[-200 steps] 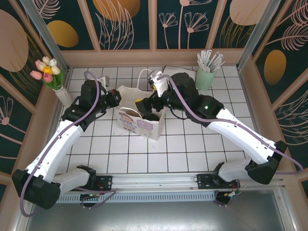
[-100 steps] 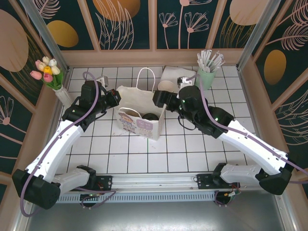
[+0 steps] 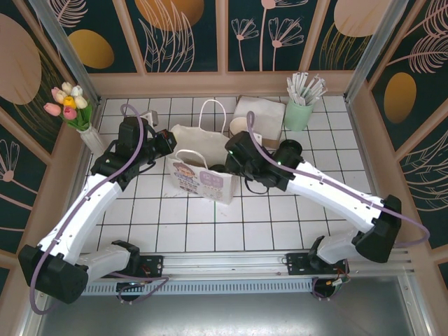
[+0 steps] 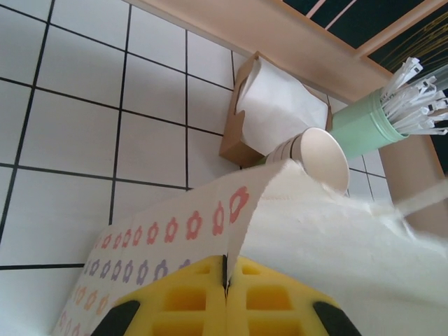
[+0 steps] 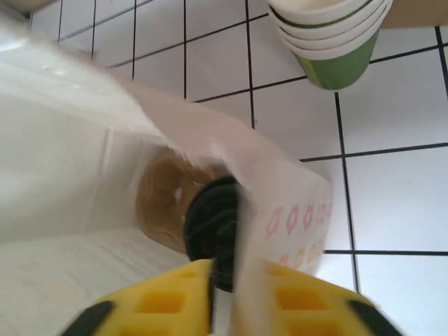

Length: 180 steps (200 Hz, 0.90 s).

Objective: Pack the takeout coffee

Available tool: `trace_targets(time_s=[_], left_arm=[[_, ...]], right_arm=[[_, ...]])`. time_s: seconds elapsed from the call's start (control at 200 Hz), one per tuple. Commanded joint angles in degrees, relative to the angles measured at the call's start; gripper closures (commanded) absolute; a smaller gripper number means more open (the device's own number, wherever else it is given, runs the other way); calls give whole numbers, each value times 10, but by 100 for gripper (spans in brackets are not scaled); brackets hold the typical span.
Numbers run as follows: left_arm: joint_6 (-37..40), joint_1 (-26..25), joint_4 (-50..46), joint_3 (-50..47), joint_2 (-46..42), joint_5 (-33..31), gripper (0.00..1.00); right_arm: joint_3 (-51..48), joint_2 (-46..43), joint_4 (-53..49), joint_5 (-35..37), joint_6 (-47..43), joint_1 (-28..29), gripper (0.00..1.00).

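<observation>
The takeout coffee [image 5: 210,227] sits down inside the white paper bag [image 3: 201,185], its dark top just beyond and below the right end effector [image 5: 225,280], whose yellow fingers are pinched on the bag's rim. The left end effector [image 4: 225,271] is clamped on the bag's other side. 1 stack of green cups [image 5: 329,38] stands on the bench [image 3: 210,231] beside the bag

My yellow left claw [image 4: 225,269] meets a white bag [image 4: 329,234] printed with pink and purple flowers; beyond it, a mint-green pot [image 4: 360,126] and white tiles [image 4: 70,133].
</observation>
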Motion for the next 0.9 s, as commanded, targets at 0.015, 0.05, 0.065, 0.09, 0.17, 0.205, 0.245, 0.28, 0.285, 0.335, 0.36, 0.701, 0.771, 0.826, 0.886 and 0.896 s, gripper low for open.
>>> trace_targets(time_s=[0.015,0.05,0.065,0.09,0.17,0.205,0.245,0.28,0.285,0.335,0.36,0.701,0.771,0.826,0.886,0.896], left_arm=[[-24,-1,8,-11,-4,62,89],[-29,-2,10,-14,-6,73,87],[-29,-2,10,-15,-7,77,86],[-31,-2,12,-17,-9,84,85],[-30,-2,16,-18,-17,98,78],[-28,-2,18,-18,-20,100,75],[-28,-1,22,-18,-24,101,72],[-29,-2,28,-20,-27,105,68],[-30,-2,30,-20,-28,106,68],[-29,-2,37,-23,-29,113,62],[-30,-1,37,-23,-28,112,60],[-38,-1,74,-32,-11,168,56],[-40,-1,78,-32,-13,172,54],[-42,-1,83,-33,-17,176,53],[-41,-1,87,-35,-21,178,51],[-41,-1,87,-35,-22,178,50]], right_arm=[[74,26,-26,0,-76,-28,86],[83,32,-32,-4,-88,-39,86],[86,34,-33,-8,-96,-43,87],[90,37,-33,-16,-105,-51,89],[96,40,-31,-43,-132,-76,93],[100,42,-30,-52,-144,-85,95],[103,43,-32,-58,-156,-93,95],[106,45,-35,-64,-164,-101,95],[106,45,-36,-64,-164,-102,95],[110,48,-44,-70,-168,-112,95],[111,50,-49,-68,-170,-113,95],[91,44,-51,-58,-188,-126,90],[93,42,-47,-56,-197,-127,87],[95,37,-38,-52,-206,-127,76],[98,27,-27,-48,-215,-127,62],[99,25,-25,-47,-217,-127,60]])
